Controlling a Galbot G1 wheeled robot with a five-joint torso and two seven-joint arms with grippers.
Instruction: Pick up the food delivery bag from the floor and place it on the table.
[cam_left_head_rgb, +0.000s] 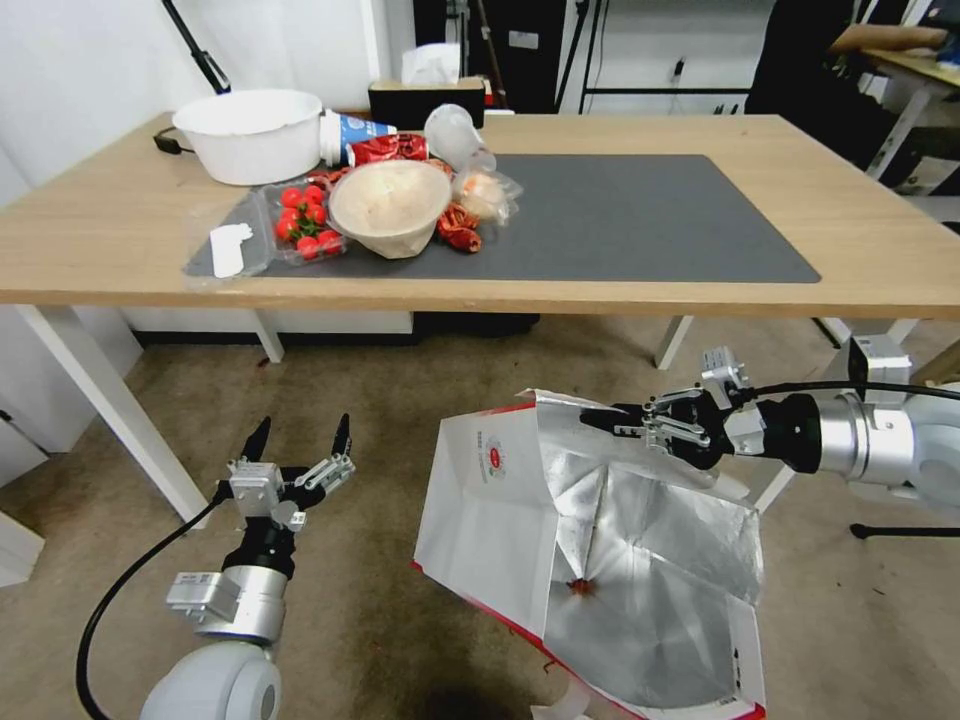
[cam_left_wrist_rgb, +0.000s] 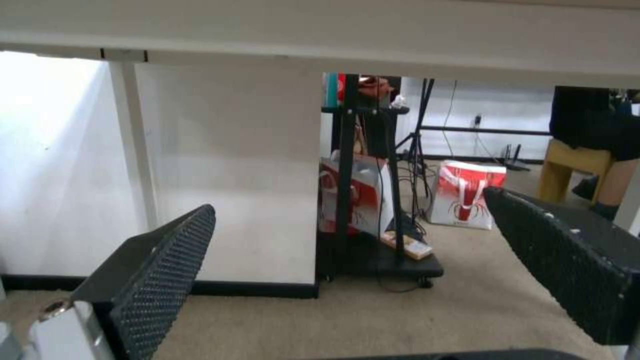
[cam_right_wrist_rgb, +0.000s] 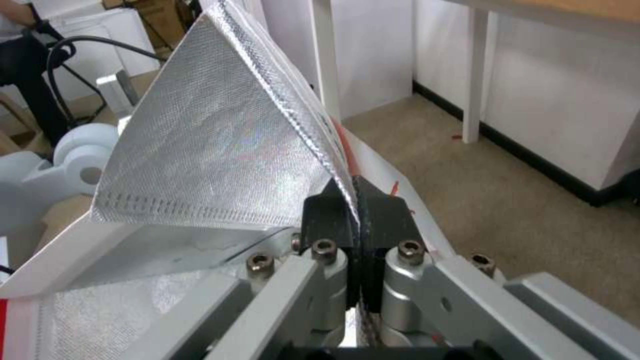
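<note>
The food delivery bag (cam_left_head_rgb: 500, 500) hangs tilted over the floor (cam_left_head_rgb: 350, 600) in front of the table (cam_left_head_rgb: 120, 230). Its mouth gapes toward me, showing silver foil lining, and its white side carries a small round red logo. My right gripper (cam_left_head_rgb: 592, 417) reaches in from the right and is shut on the bag's upper foil flap (cam_right_wrist_rgb: 213, 150). In the right wrist view its fingers (cam_right_wrist_rgb: 327, 210) pinch the flap's edge. I cannot tell whether the bag's bottom touches the carpet. My left gripper (cam_left_head_rgb: 302, 430) stands open and pointing forward, left of the bag, holding nothing (cam_left_wrist_rgb: 350, 202).
A white basin (cam_left_head_rgb: 250, 135), a tomato box (cam_left_head_rgb: 300, 220), a beige bowl (cam_left_head_rgb: 388, 205) and wrapped food crowd the left part of the dark mat (cam_left_head_rgb: 650, 220). White table legs (cam_left_head_rgb: 110, 400) stand left and right (cam_left_head_rgb: 675, 340). Other red-and-white bags (cam_left_wrist_rgb: 467, 195) and a black stand (cam_left_wrist_rgb: 373, 250) lie beyond the table.
</note>
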